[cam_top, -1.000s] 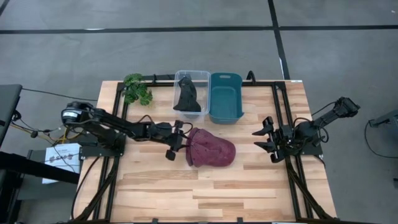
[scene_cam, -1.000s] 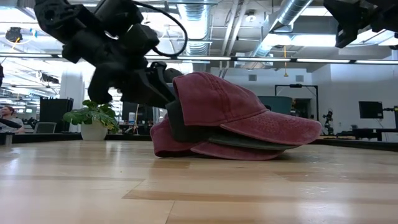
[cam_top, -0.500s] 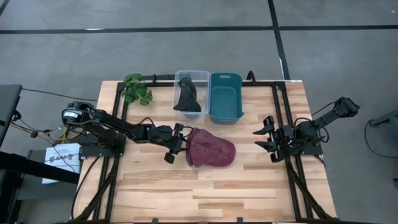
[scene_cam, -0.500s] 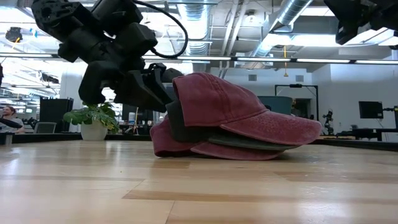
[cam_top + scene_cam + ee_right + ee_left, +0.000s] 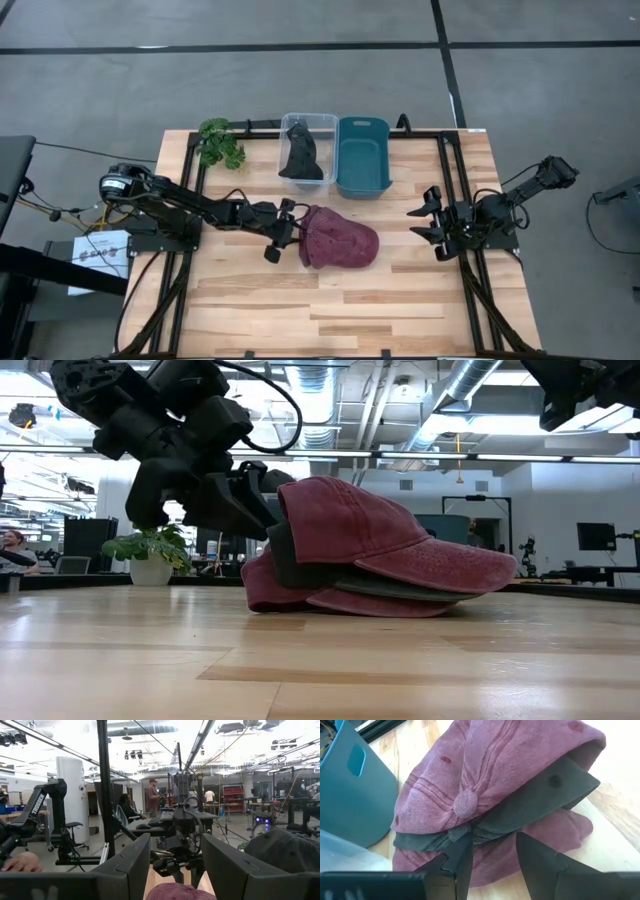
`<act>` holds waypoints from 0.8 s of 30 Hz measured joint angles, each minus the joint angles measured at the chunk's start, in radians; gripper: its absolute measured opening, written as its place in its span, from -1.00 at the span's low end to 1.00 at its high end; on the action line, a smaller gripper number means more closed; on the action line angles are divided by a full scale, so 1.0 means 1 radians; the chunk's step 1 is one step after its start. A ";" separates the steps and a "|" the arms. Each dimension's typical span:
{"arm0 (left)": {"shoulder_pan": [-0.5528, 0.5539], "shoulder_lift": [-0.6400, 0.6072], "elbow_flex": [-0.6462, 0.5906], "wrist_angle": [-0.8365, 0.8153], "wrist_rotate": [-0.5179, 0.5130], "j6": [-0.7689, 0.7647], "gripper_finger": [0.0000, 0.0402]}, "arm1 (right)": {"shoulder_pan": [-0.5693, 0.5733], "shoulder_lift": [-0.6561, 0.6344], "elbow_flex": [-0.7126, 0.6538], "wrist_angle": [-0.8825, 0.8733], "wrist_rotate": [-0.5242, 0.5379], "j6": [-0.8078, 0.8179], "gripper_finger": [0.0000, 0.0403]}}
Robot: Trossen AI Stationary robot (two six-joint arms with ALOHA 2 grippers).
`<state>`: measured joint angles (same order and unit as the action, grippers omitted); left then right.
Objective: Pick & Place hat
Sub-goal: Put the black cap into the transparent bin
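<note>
Three caps lie stacked on the table: a maroon cap (image 5: 490, 770) on top, a dark grey-green cap (image 5: 540, 795) in the middle and another maroon cap (image 5: 545, 832) at the bottom. The stack (image 5: 342, 238) sits mid-table with its brims pointing toward the right side (image 5: 440, 565). My left gripper (image 5: 282, 230) is open at the stack's left end, with its fingers (image 5: 462, 857) on either side of the caps' rear. My right gripper (image 5: 416, 224) is open and hangs above the table's right part. My left gripper (image 5: 494, 842) comes slanting down from the table's left at the rear of the stack, near the dark cap's back edge (image 5: 450, 837). I cannot tell whether its fingertips touch the caps. The stack lies flat on the table.
A clear bin (image 5: 307, 130) holding a dark cap (image 5: 300, 155) and a teal bin (image 5: 362, 155) stand at the far edge behind the stack. A small plant (image 5: 220, 143) stands far left. Bare wood lies toward the near edge (image 5: 340, 310).
My left gripper has edged a little back from the stack of caps. The caps have stayed where they were.
</note>
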<state>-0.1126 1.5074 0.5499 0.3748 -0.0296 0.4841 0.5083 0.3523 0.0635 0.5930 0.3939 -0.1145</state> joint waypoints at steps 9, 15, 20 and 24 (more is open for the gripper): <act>-0.054 0.000 -0.001 0.016 -0.008 0.167 -0.27 | 0.000 0.000 0.000 -0.001 0.000 0.000 -0.17; -0.100 0.008 -0.001 0.021 -0.136 0.245 -0.27 | 0.000 0.000 0.000 -0.001 0.000 0.001 -0.17; -0.099 0.053 -0.003 0.057 -0.174 0.280 -0.27 | 0.000 0.000 0.000 -0.001 0.000 0.001 -0.17; -0.099 0.105 -0.003 0.132 -0.202 0.363 -0.27 | 0.000 0.000 0.000 -0.002 -0.001 0.001 -0.17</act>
<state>-0.2111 1.6120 0.5472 0.5067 -0.2319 0.8469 0.5083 0.3523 0.0635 0.5915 0.3931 -0.1135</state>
